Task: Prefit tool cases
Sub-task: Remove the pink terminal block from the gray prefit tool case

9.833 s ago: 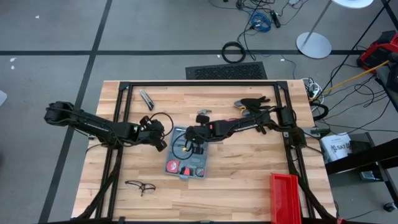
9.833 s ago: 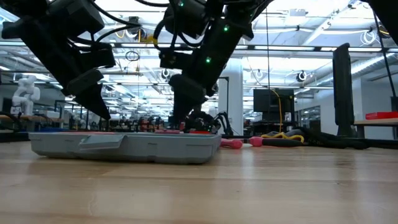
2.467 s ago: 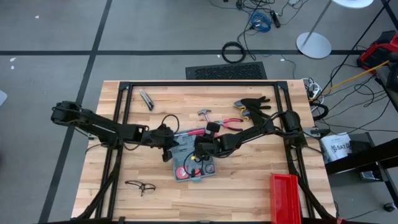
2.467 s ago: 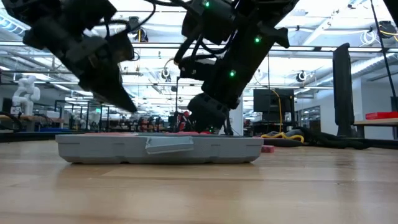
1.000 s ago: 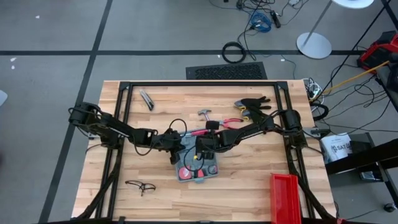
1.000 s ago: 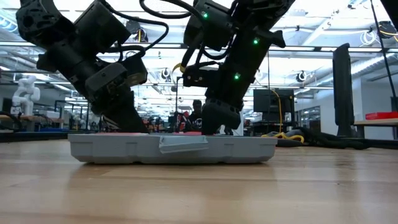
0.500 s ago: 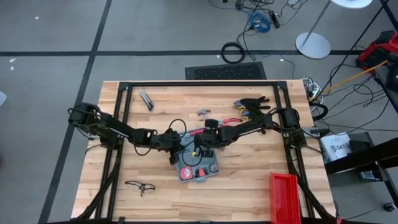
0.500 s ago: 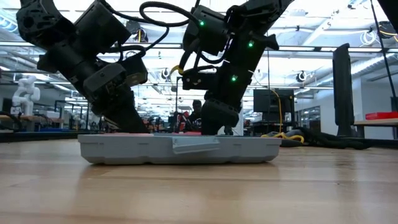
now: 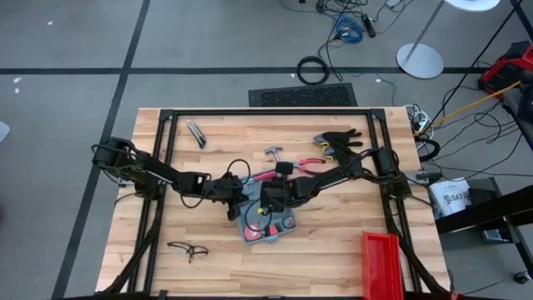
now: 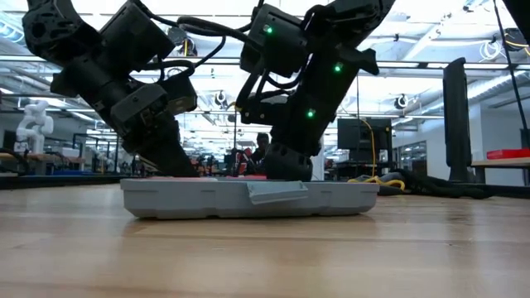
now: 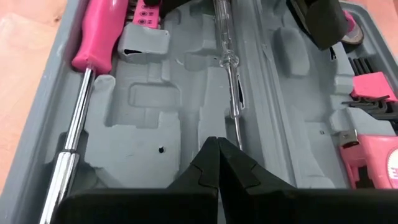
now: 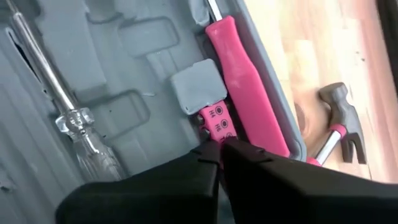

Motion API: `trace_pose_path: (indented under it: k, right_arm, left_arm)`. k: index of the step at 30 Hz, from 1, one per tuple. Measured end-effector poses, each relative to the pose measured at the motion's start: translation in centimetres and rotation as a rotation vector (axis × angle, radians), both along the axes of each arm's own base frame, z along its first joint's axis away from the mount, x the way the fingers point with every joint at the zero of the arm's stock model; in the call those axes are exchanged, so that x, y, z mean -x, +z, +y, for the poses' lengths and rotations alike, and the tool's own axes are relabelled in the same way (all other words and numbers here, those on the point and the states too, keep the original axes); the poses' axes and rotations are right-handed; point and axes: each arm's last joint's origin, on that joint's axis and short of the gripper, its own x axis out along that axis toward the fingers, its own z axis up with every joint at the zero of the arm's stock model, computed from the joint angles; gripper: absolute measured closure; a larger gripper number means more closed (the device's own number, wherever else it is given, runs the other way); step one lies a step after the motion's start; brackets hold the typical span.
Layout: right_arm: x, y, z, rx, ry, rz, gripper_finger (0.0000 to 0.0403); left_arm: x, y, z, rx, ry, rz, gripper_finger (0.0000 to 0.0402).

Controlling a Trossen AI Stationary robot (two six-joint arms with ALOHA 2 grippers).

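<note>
Grey tool case [image 9: 265, 222] lies open mid wooden surface [image 9: 333, 242]. Left end effector [image 11: 217, 144] fingers together, tip over tray by clear-handled screwdriver [image 11: 229, 59]. Right end effector [image 12: 219, 148] fingers together over tray, at small pink block [image 12: 214, 121] beside pink screwdriver handle [image 12: 242, 87]. Hammer [image 12: 339, 124] outside case.

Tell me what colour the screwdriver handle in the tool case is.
Pink screwdriver handle, clearest in the left wrist view.

Even, bright overhead light; ceiling lamps [image 10: 414, 83] glare in the low view; wrist views blur up close.
</note>
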Motion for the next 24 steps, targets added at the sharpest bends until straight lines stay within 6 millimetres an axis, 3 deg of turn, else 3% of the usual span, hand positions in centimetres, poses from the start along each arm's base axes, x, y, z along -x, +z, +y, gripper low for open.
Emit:
trace_pose_path:
  k: [12,20,24]
  right_arm:
    - [0.6,2.6,0.1,0.051,-0.062,-0.076,0.0401]
    - [0.6,2.7,0.3,0.016,-0.012,-0.051,0.0402]
    - [0.6,3.8,0.6,0.019,0.018,-0.072,0.0402]
  left_arm:
    - [0.0,0.0,-0.1,0.007,-0.01,0.002,0.0402]
    - [0.0,0.0,-0.1,-0.002,-0.024,0.001,0.0402]
    - [0.0,0.0,-0.1,-0.003,-0.024,0.001,0.0402]
